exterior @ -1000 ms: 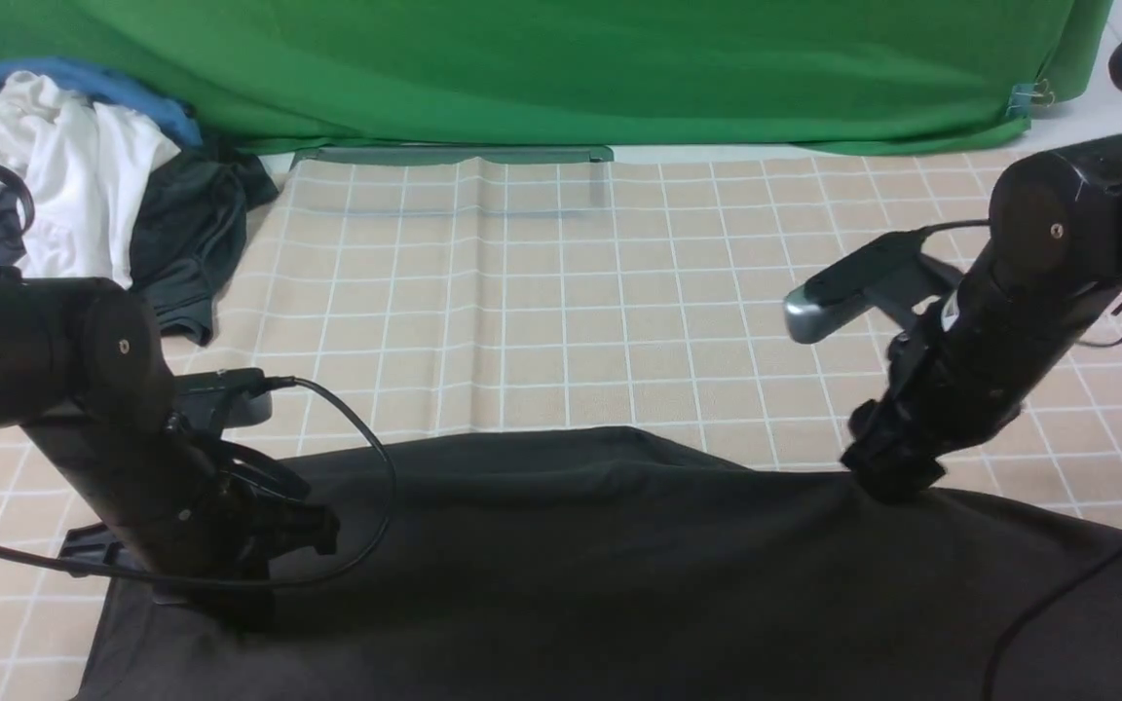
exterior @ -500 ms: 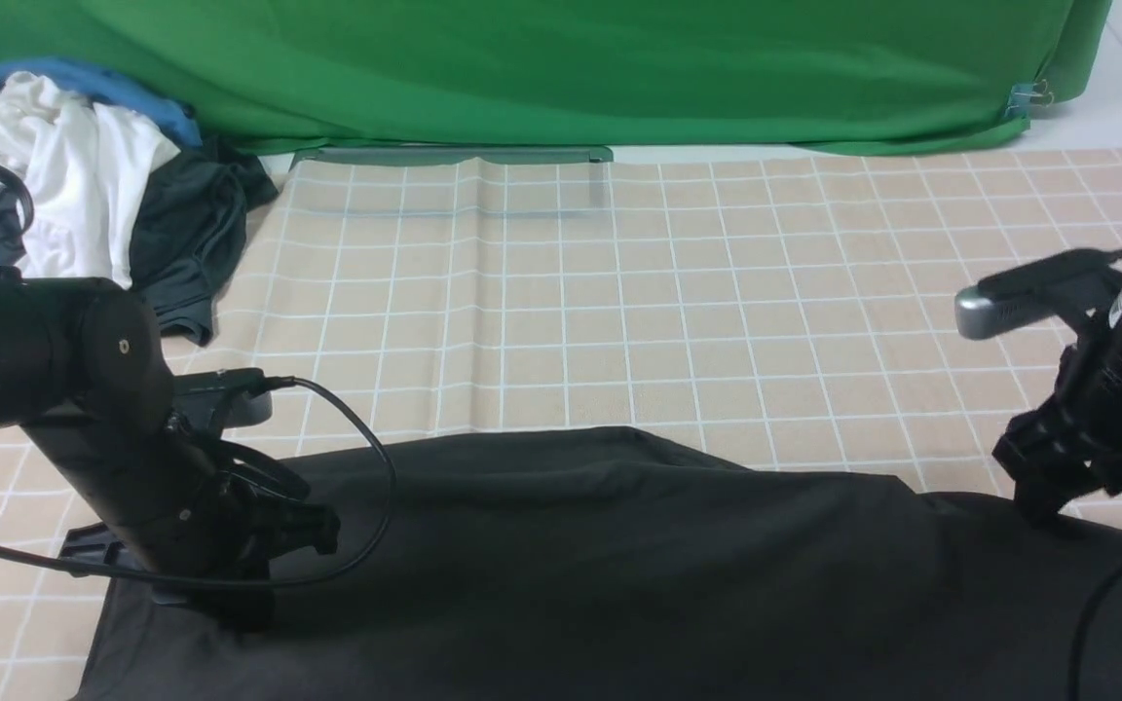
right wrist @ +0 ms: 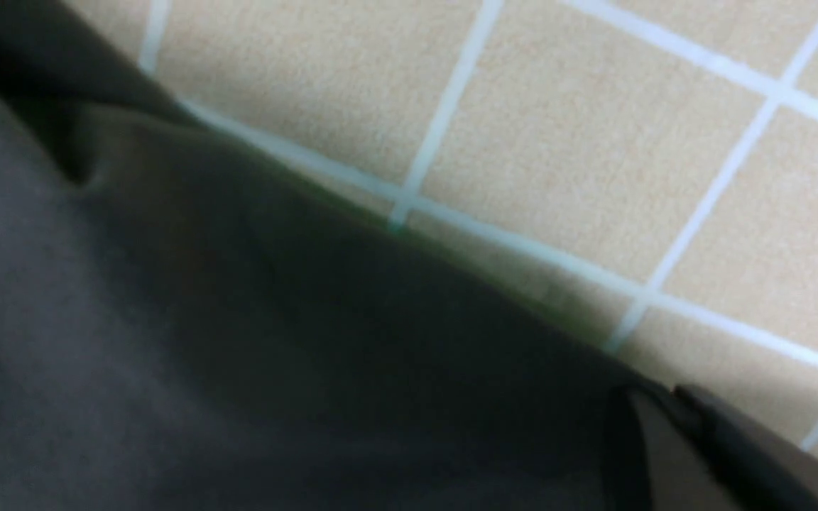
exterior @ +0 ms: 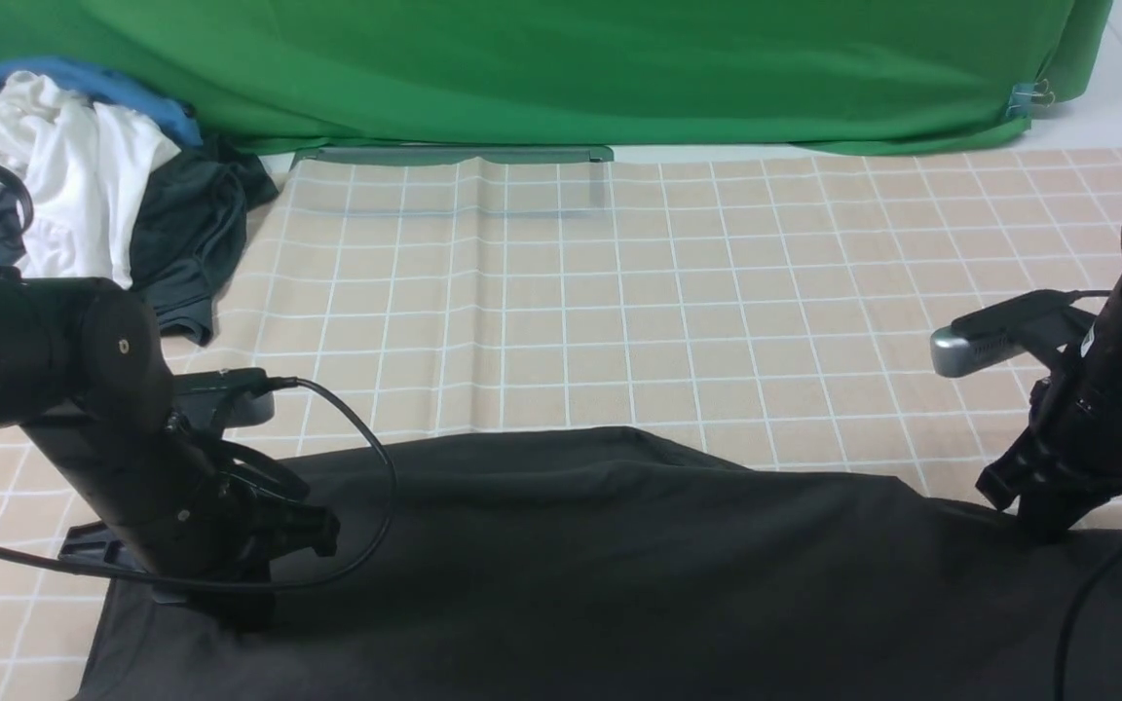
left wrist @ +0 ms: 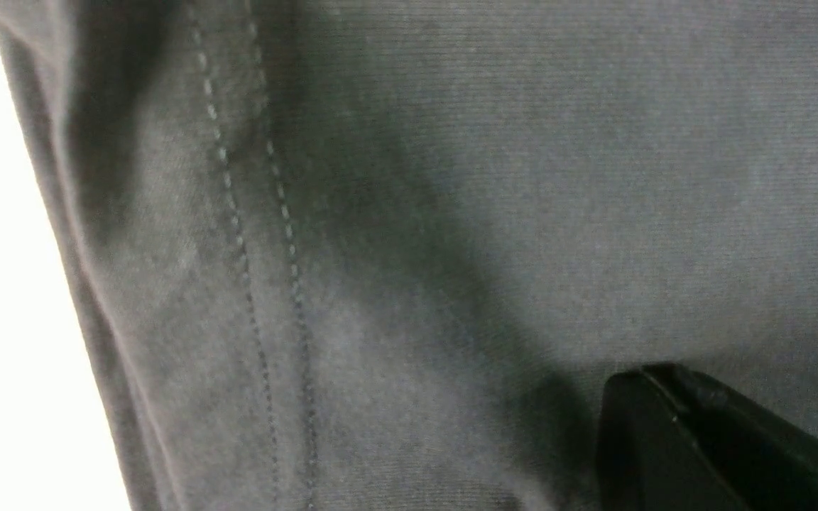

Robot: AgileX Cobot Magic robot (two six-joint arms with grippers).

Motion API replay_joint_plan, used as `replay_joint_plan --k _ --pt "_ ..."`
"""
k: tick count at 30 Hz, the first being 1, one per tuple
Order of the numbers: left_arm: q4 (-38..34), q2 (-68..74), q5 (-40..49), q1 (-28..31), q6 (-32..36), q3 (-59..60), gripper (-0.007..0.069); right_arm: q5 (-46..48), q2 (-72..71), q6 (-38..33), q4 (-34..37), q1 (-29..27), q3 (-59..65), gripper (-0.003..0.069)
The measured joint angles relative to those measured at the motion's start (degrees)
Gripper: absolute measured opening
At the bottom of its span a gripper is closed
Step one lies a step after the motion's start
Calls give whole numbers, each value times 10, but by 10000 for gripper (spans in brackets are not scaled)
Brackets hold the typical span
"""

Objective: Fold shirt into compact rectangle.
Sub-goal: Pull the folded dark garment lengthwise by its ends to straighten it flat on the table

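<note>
The shirt (exterior: 619,565), very dark and plain on this side, lies spread across the near part of the checked tablecloth (exterior: 561,292). My left gripper (exterior: 230,608) is down at its left end, shut on the fabric. In the left wrist view the closed tips (left wrist: 636,383) sit against the shirt (left wrist: 451,177) beside a double-stitched hem. My right gripper (exterior: 1043,531) is down at the shirt's far edge on the right, shut on that edge. In the right wrist view its tips (right wrist: 654,397) meet where the shirt (right wrist: 203,341) borders the cloth (right wrist: 593,142).
A pile of white and blue clothes (exterior: 64,166) with a dark grey garment (exterior: 191,234) lies at the back left. A green backdrop (exterior: 561,68) hangs behind the table. Cables trail from both arms over the shirt.
My right arm swung right along the shirt's far edge, came down at its right part and shut its jaws there. The left arm has not moved.
</note>
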Motion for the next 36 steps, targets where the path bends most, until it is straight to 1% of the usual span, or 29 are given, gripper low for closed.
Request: replay_joint_plan --k 3,9,17,18,21,24,25,26,27,29,30,31,32,36 --pt "0 0 0 0 0 0 18 7 -6 8 -4 -3 0 45" --pt "0 0 0 0 0 0 18 18 -47 59 -27 -15 0 45" --pt "-2 0 -1 0 2 0 18 9 -53 67 -35 -48 0 57" --pt "-2 0 -5 0 6 0 18 3 -53 69 -36 -48 0 67" --pt "-2 0 -10 0 13 -9 18 -16 -52 80 -46 -48 0 133" --pt "-1 -3 -9 0 13 -42 18 -16 -52 103 -51 -48 -5 280" --pt "-1 -3 -9 0 13 -42 18 -16 -52 105 -52 -48 -7 288" --pt "4 -7 -9 0 13 -61 18 -11 -55 111 -52 -48 -12 337" --pt "13 -10 -5 0 12 -72 18 -6 -59 112 -50 -48 -16 359" --pt "44 -13 7 0 -5 -94 18 3 -72 115 -46 -48 -19 378" --pt "48 -13 8 0 -7 -94 18 5 -74 115 -46 -48 -20 379" --pt "76 -13 15 2 -25 -106 18 16 -88 117 -45 -48 -22 379" --pt "87 -13 18 7 -35 -109 18 21 -99 119 -44 -48 -23 377" --pt "95 -13 28 44 -51 -112 20 27 -126 119 -43 -48 -23 375"
